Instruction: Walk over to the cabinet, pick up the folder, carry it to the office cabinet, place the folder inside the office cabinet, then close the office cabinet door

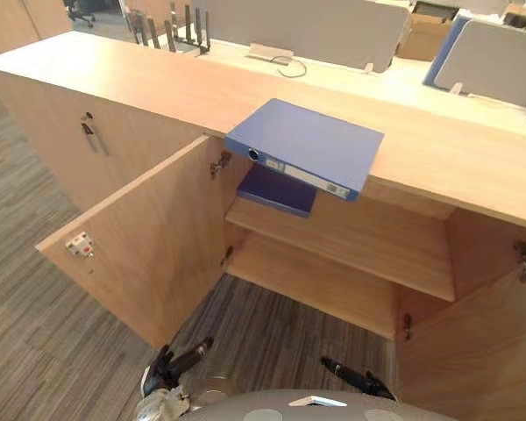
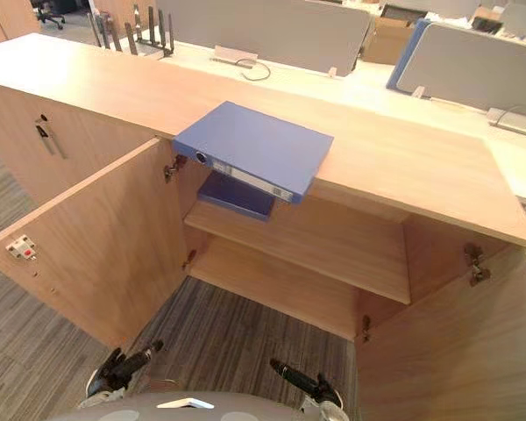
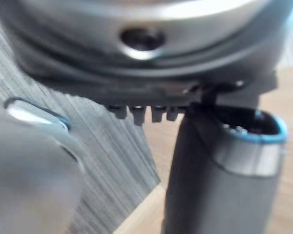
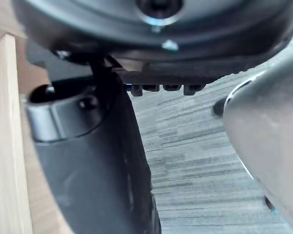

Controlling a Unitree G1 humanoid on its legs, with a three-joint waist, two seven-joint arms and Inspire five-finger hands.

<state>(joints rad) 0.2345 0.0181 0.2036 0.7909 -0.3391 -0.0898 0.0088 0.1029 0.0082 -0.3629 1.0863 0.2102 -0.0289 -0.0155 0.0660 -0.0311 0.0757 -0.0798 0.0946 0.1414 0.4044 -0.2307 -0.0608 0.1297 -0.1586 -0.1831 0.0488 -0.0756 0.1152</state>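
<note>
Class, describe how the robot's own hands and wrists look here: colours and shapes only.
The left hand and right hand are dark, nearly black, with slender fingers. The left wrist is rounded, shiny silver-grey metal. Up close, the left thumb is a thick dark cylinder with a silver band.

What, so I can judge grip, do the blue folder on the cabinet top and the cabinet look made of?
The folder has a smooth matte blue cover, probably plastic-coated board; its spine carries a label. The cabinet shows light wood grain with a matte sheen, likely laminated board; its hinges look metal.
</note>
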